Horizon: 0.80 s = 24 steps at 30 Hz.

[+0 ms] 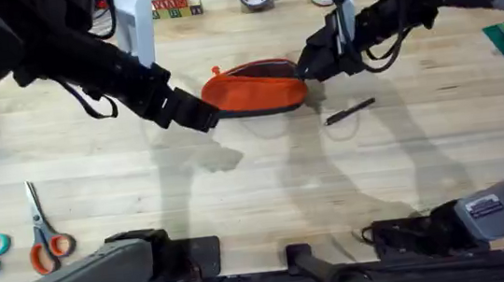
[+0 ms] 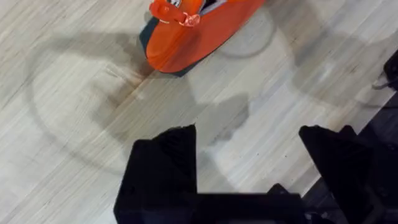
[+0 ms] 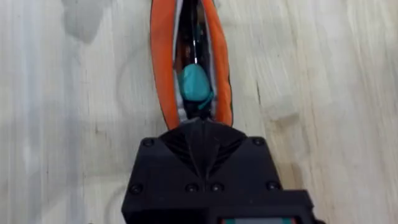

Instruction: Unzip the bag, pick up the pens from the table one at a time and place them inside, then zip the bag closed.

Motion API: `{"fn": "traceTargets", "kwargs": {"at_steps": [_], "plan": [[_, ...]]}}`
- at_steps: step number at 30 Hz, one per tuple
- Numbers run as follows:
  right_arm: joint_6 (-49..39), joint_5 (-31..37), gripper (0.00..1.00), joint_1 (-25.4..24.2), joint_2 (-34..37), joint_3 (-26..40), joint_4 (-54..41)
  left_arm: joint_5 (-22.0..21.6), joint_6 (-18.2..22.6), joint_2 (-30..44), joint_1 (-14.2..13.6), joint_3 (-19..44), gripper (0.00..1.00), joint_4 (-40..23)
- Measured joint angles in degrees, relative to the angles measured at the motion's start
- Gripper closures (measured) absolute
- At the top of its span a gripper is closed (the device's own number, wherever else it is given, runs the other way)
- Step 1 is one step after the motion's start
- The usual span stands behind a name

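My right gripper point(image 1: 305, 68) pinches the bag's point(image 1: 254, 91) end; black pen point(image 1: 350, 111) lies at its five o'clock; left gripper point(image 1: 204, 116) spread.

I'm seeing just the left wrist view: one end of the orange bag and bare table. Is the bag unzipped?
Observer: Yes. The right wrist view shows the bag gaping, with what looks like the teal pen inside.
Operator: Any pen outside it?
Observer: A black pen lies on the table off the bag's right end.
Operator: Where's the right claw?
Observer: The right claw is at that end of the bag, fingers together.
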Motion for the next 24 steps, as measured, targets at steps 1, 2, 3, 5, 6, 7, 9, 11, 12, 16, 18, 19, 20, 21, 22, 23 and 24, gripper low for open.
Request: {"fn": "traceTargets", "kwargs": {"at_steps": [1,2,3,5,6,7,9,11,12,16,18,19,20,21,22,23,24], "plan": [[0.00,0.02,0.971,0.28,0.05,0.00,0.00,0.00,0.00,0.00,0.00,0.00,0.006,0.00],[0.00,0.01,0.971,0.61,0.14,0.00,0.04,0.00,0.00,0.00,0.00,0.00,0.006,0.00],[0.00,0.00,0.971,0.91,0.35,0.00,0.11,0.00,0.00,0.00,0.00,0.00,0.006,0.01],[0.00,-0.03,0.971,1.53,1.25,0.00,0.27,0.00,0.00,0.00,0.00,0.00,0.006,0.01],[0.00,-0.17,0.971,1.81,1.89,0.00,0.34,0.00,0.00,0.00,0.00,0.00,0.006,0.01],[0.00,-0.33,0.971,2.00,2.43,0.00,0.35,0.00,0.00,0.00,0.00,0.00,0.006,0.00],[0.00,-0.63,0.971,2.34,3.48,0.00,0.38,0.00,0.00,0.00,0.00,0.00,0.006,0.22],[0.00,-0.86,0.971,2.61,4.23,0.00,0.47,0.00,0.00,0.00,0.00,0.00,0.006,0.82],[0.00,-0.88,0.971,2.70,4.44,0.00,0.54,0.00,0.00,0.00,0.00,0.00,0.006,1.07],[0.00,-0.86,0.971,2.81,4.57,0.00,0.98,0.00,0.00,0.00,0.00,0.00,0.006,1.29],[0.00,-0.86,0.971,2.81,4.60,0.00,1.07,0.00,0.00,0.00,0.00,0.00,0.006,1.29],[0.00,-0.88,0.971,2.81,4.69,0.00,1.14,0.00,0.00,0.00,0.00,0.00,0.006,1.29],[0.00,-0.90,0.971,2.83,4.90,0.00,1.20,0.00,0.00,0.00,0.00,0.00,0.006,1.29],[0.01,-0.96,0.956,2.83,5.15,0.00,1.25,0.00,0.00,0.00,0.00,0.00,0.006,1.29],[0.06,-1.09,0.871,2.81,5.42,0.00,1.23,0.00,0.00,0.00,0.00,0.00,0.006,1.29],[0.00,-1.12,0.753,2.83,5.62,0.00,1.27,0.00,0.00,0.00,0.00,0.00,0.006,1.29],[-0.02,-1.13,0.599,2.83,5.76,0.00,1.33,0.00,0.00,0.00,0.00,0.00,0.006,1.29]]}}
